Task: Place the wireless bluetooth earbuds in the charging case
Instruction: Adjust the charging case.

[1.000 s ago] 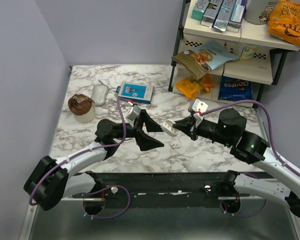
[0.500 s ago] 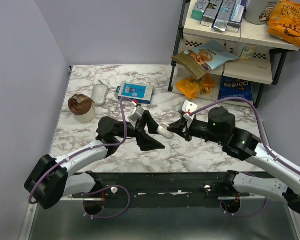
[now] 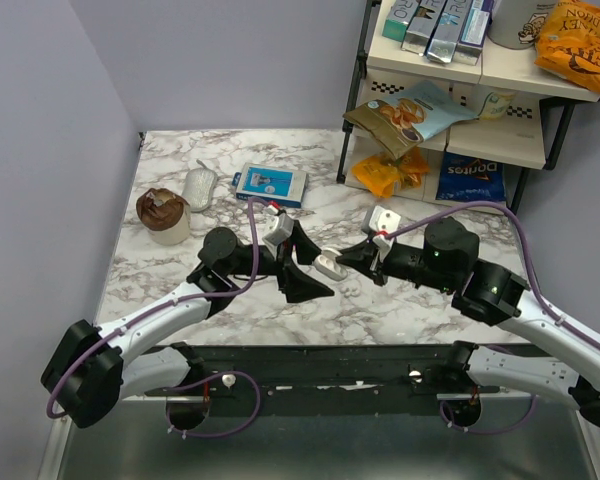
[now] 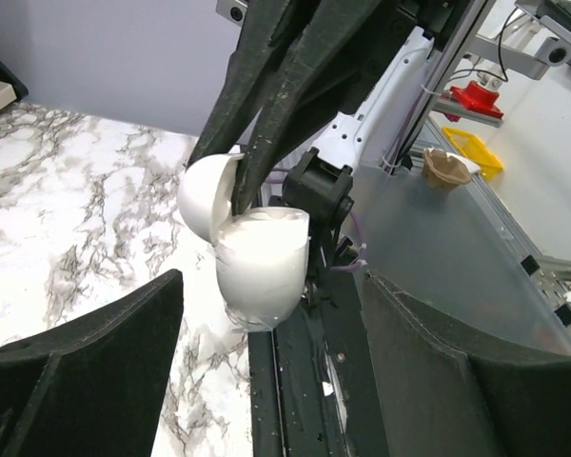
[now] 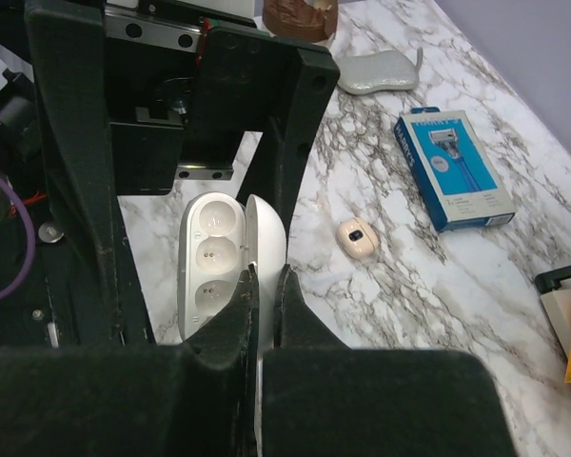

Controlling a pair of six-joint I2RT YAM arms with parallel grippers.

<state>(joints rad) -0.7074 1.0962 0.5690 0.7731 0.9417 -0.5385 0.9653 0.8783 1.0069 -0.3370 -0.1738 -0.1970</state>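
The white oval charging case (image 3: 327, 266) hangs open in the air between both grippers. My right gripper (image 5: 268, 276) is shut on the case's raised lid (image 5: 266, 233). The tray beside the lid (image 5: 209, 257) shows empty sockets. My left gripper (image 4: 271, 286) is open, its fingers (image 4: 86, 362) on either side of the case body (image 4: 262, 252) and not touching it. One small cream-white earbud (image 5: 357, 236) with a dark spot lies on the marble just beyond the case. No second earbud is in view.
A blue razor box (image 3: 270, 184) and a grey oval pouch (image 3: 199, 188) lie at the back left. A brown-topped cup (image 3: 163, 212) stands at the left. A metal shelf with snack bags (image 3: 450, 100) stands at the back right.
My right gripper has carried the open case left, towards the left gripper. My left gripper has barely moved, and its open fingers now flank the case.
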